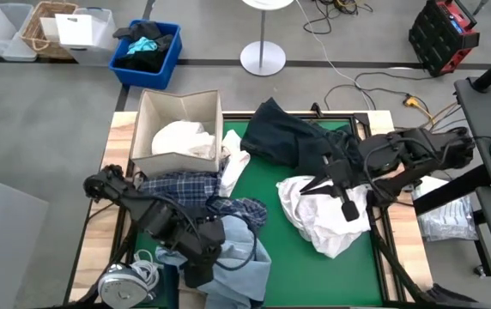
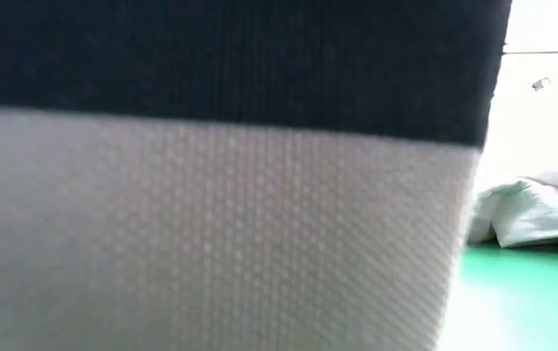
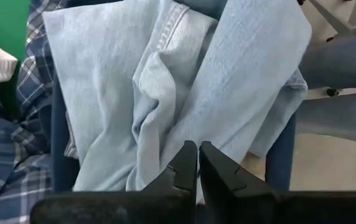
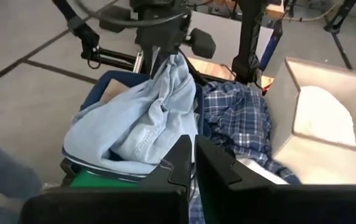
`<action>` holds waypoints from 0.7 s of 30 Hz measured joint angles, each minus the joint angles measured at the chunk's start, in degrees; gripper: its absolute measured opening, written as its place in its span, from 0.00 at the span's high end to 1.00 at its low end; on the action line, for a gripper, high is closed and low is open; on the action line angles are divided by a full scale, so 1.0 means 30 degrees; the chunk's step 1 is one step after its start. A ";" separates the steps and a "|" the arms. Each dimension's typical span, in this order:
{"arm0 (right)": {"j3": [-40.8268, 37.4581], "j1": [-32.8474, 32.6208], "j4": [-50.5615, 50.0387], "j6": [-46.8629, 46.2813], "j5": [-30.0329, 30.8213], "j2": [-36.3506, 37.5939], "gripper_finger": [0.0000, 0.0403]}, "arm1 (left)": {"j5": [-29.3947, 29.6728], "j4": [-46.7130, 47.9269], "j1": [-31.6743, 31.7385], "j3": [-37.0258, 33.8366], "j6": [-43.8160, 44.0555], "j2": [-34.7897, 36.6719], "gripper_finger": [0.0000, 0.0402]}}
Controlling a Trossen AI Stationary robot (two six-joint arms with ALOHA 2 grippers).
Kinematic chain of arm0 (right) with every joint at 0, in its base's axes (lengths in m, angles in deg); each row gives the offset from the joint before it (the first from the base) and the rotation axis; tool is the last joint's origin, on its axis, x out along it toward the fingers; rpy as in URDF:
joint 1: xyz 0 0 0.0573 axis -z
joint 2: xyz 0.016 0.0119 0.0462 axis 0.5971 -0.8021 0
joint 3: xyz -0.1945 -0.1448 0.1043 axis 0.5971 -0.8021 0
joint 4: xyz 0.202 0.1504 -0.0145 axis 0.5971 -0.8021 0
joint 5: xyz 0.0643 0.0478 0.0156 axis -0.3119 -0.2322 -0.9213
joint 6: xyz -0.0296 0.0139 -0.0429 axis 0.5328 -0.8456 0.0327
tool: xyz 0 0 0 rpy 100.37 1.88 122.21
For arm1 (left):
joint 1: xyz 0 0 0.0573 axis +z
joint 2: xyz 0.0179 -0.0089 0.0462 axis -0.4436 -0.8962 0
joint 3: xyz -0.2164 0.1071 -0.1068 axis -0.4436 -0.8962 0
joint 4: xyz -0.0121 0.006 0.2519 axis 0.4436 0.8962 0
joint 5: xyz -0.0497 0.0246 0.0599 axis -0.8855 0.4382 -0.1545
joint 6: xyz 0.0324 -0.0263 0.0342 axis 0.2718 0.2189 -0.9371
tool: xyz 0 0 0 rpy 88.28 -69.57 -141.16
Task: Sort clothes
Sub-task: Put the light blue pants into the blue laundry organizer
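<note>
A: What fills the low view?

B: A fabric surface [image 2: 220, 244] set very close to the camera. It covers the picture from the left edge to well past the middle. Its upper band is dark, nearly black; its lower part is pale grey-white with a fine ribbed weave. The boundary between the two bands runs almost level.

A: What shows past its right edge?

B: A narrow strip only. A white garment [image 2: 533, 214] lies crumpled on the green table surface [image 2: 523, 302]. Above it the background is bright and featureless.

A: Any gripper in this view?

B: None can be made out.
</note>
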 joint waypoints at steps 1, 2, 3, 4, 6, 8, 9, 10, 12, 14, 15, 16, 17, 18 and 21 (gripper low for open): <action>-0.0486 0.0000 0.0281 -0.0194 0.0004 0.0217 0.97 | 0.0075 -0.0092 -0.0001 -0.0054 -0.0221 -0.0253 1.00; -0.0966 0.0000 0.0593 -0.0292 0.0028 0.0420 0.97 | 0.0369 -0.0088 -0.0035 -0.0170 -0.0494 -0.0546 1.00; -0.1379 0.0000 0.0911 -0.0397 0.0133 0.0590 0.97 | 0.0689 -0.0120 -0.0059 -0.0325 -0.0786 -0.0884 1.00; -0.1761 0.0000 0.1195 -0.0492 0.0347 0.0699 0.97 | 0.0900 -0.0286 -0.0064 -0.0445 -0.1100 -0.1291 1.00; -0.2423 0.0000 0.1694 -0.0776 0.0488 0.0809 0.97 | 0.0919 -0.0693 -0.0064 -0.0535 -0.1789 -0.2192 1.00; -0.2884 0.0000 0.2139 -0.0998 0.0495 0.0796 0.97 | 0.0929 -0.0569 -0.0064 -0.0584 -0.2583 -0.3017 1.00; -0.3062 0.0000 0.2275 -0.1103 0.0495 0.0779 0.97 | 0.0922 -0.0622 -0.0070 -0.0651 -0.3045 -0.3368 1.00; -0.3236 0.0000 0.2474 -0.1151 0.0500 0.0723 0.97 | 0.0929 -0.0626 -0.0104 -0.0769 -0.3438 -0.3658 1.00; -0.3407 0.0000 0.2872 -0.1331 0.0525 0.0715 0.97 | 0.0922 -0.0652 -0.0108 -0.1160 -0.4110 -0.4161 1.00; -0.3512 0.0000 0.3043 -0.1702 0.0519 0.0693 0.97 | 0.0868 -0.0878 -0.0108 -0.1776 -0.4874 -0.4442 1.00; -0.3512 0.0000 0.3156 -0.1825 0.0520 0.0693 0.97 | 0.0726 -0.1161 -0.0108 -0.2186 -0.5257 -0.4505 1.00; -0.3512 0.0000 0.3162 -0.1987 0.0524 0.0693 0.97 | 0.0459 -0.1708 -0.0108 -0.2691 -0.5655 -0.4512 1.00; -0.3512 0.0000 0.3139 -0.2167 0.0523 0.0693 0.97 | 0.0155 -0.2534 -0.0108 -0.3365 -0.6000 -0.4492 1.00; -0.3510 0.0000 0.3223 -0.2258 0.0522 0.0693 0.97 | -0.0169 -0.3529 -0.0105 -0.4089 -0.6220 -0.4435 1.00; -0.3512 0.0000 0.3409 -0.2656 0.0726 0.0693 0.97 | -0.0905 -0.6724 -0.0093 -0.6354 -0.6218 -0.4170 1.00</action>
